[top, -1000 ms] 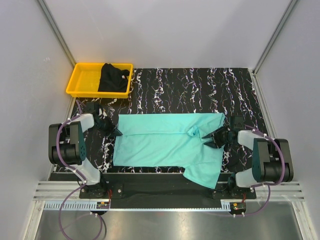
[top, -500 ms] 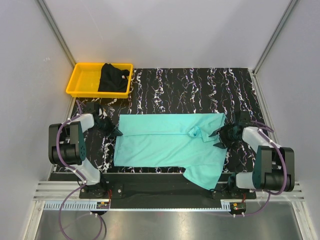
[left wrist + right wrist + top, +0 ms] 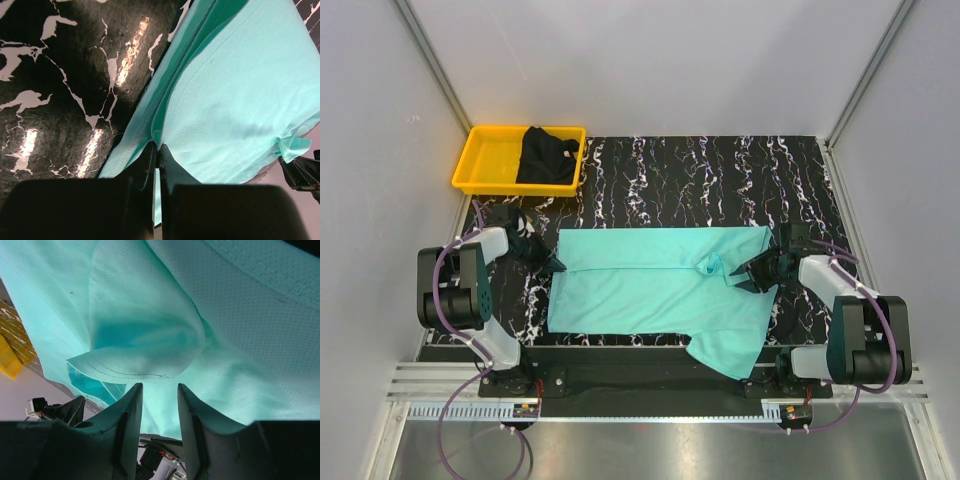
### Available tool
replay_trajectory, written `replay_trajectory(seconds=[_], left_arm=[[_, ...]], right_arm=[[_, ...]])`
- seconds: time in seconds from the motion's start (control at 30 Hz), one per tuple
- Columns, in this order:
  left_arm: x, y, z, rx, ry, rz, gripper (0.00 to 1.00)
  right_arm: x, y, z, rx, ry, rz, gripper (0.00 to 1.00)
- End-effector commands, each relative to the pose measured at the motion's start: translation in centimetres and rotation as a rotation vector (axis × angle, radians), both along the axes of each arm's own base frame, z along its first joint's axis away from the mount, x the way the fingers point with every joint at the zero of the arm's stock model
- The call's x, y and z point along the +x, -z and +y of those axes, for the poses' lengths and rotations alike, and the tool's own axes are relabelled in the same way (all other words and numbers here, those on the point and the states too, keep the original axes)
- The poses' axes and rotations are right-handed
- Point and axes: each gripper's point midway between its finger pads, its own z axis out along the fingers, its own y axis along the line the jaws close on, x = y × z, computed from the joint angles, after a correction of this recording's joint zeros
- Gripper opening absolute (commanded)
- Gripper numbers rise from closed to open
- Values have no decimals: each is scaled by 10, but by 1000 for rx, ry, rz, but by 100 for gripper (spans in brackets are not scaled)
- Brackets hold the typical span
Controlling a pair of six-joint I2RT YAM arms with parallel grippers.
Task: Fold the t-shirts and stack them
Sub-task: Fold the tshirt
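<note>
The left claw (image 3: 551,263) is clenched on the left edge of the turquoise t-shirt (image 3: 640,285). In its wrist view the two fingers (image 3: 145,165) meet with the hem pinched between them. It sits where it sat a second ago.

The right claw (image 3: 750,272) stands released. In its wrist view the fingers (image 3: 131,405) are parted and no cloth lies between them. A second ago this claw was at about the same spot, and a small fold of cloth lay just beyond it. Now the claw still sits at the shirt's right edge. The small fold (image 3: 710,265) is much as it was, and lies just beyond the fingertips and apart from them.

The turquoise t-shirt lies spread flat between the two claws, across the near half of the table (image 3: 700,180). Its long side runs left to right, and its near-right corner drapes over the table's near edge.

The black t-shirt (image 3: 545,155) lies bunched in the right half of the yellow tray (image 3: 490,160). The tray is at the far-left corner of the table, well apart from both claws, and it has not moved over the last second.
</note>
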Motion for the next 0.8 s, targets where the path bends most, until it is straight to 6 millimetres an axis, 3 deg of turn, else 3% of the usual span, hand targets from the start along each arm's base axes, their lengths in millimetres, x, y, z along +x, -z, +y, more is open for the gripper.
replay_trajectory(seconds=[0.0,0.5,0.77], left_arm=[[13,-14,-1,-20,15,-63,3],[13,-17,-1,-18,13,-70,4],[11,-14,-1,-13,15,-63,4]], right_arm=[[4,5,5,34,17,-7,41],[25,23,3,27,33,-52,40],[27,33,-2,0,41,-31,28]])
